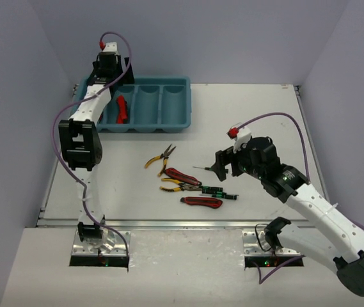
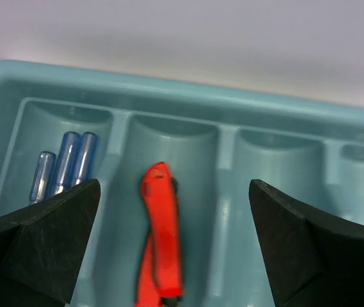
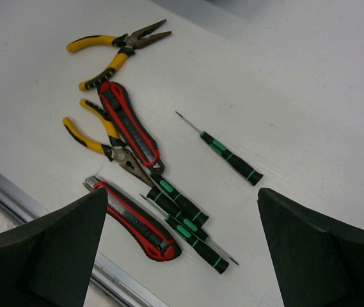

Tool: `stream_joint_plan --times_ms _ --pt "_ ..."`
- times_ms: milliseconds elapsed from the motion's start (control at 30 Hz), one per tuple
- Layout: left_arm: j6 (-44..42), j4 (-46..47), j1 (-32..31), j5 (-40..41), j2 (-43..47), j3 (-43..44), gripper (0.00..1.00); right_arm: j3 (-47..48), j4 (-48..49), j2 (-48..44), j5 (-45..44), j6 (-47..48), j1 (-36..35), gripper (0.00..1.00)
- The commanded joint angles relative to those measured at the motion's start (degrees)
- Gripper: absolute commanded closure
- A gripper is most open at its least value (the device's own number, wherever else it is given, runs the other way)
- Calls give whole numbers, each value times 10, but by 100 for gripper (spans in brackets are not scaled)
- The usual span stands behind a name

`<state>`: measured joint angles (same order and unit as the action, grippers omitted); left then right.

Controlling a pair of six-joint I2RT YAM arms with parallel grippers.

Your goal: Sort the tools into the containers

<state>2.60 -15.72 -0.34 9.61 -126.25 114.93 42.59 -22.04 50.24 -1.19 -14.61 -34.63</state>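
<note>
Left claw [image 2: 174, 192]: released, jaws wide, grasping nothing, poised over the tray [image 2: 169, 86] at its second compartment from the left. Directly beneath: two red utility knives, overlapping, lying lengthwise in that compartment, clear of both fingers; judged already sorted, this slot serving for knives. Leftmost compartment of the tray: three blue-handled screwdrivers [image 2: 66, 166], side by side, one kind kept together. The tray's other two compartments: no tool seen. Right claw [image 3: 182, 198]: released, jaws wide, nothing between them, hanging over the unsorted tools on the surface [image 3: 309, 77], well apart from the tray, off its near right corner. Listed there: two yellow-handled pliers [image 3: 118, 48], two red-and-black utility knives [image 3: 127, 121], and several precision screwdrivers [image 3: 226, 153], most bunched, one lying apart. Judged: task early, most tools outstanding.
</note>
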Motion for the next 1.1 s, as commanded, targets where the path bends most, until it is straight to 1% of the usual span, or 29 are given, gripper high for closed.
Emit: stream_joint_plan --times_ms 0,33,100,133,167,200,233,300,333,367,400,433,467,533,567,633,700,800,900,1067 --pt "91 -36 1 -18 146 53 0 23 -3 45 119 47 -1 1" --pt "115 -47 1 -28 180 39 0 28 -9 61 140 55 -2 1" --pt "169 -42 1 -56 267 -32 0 45 -29 111 151 87 -27 1" --pt "198 -28 0 -68 353 -81 0 52 -46 131 140 98 -41 1" --pt "224 -4 0 -86 409 -133 0 57 -55 148 122 107 -55 2" --pt "261 31 -1 -135 458 -247 0 63 -63 164 102 115 -71 5" --pt "283 64 -3 -157 505 -321 0 66 -68 180 85 123 -96 8" --pt "324 151 -22 -179 633 -488 0 74 -69 224 50 138 -130 15" --pt "337 183 -31 -187 685 -559 0 77 -58 241 36 148 -141 18" --pt "339 195 -36 -194 716 -601 0 77 -39 251 25 160 -146 18" --pt "338 196 -41 -203 733 -606 0 76 -31 261 15 162 -151 21" --pt "335 187 -45 -211 750 -633 0 77 5 274 11 163 -155 25" --pt "324 165 -47 -223 767 -668 0 85 32 299 1 162 -159 33" --pt "301 122 -47 -221 791 -682 0 100 54 342 -12 157 -159 44" --pt "288 102 -47 -223 809 -688 0 113 65 359 -28 152 -160 46" --pt "260 76 -47 -225 842 -697 0 131 81 395 -37 151 -160 46" --pt "231 65 -47 -238 857 -709 0 167 61 433 -38 156 -159 46" --pt "203 17 -48 -243 853 -716 0 224 38 518 -41 166 -159 47" --pt "197 20 -47 -258 863 -743 0 247 37 552 -57 165 -152 48" --pt "192 29 -47 -285 870 -763 0 266 29 584 -44 169 -138 50"
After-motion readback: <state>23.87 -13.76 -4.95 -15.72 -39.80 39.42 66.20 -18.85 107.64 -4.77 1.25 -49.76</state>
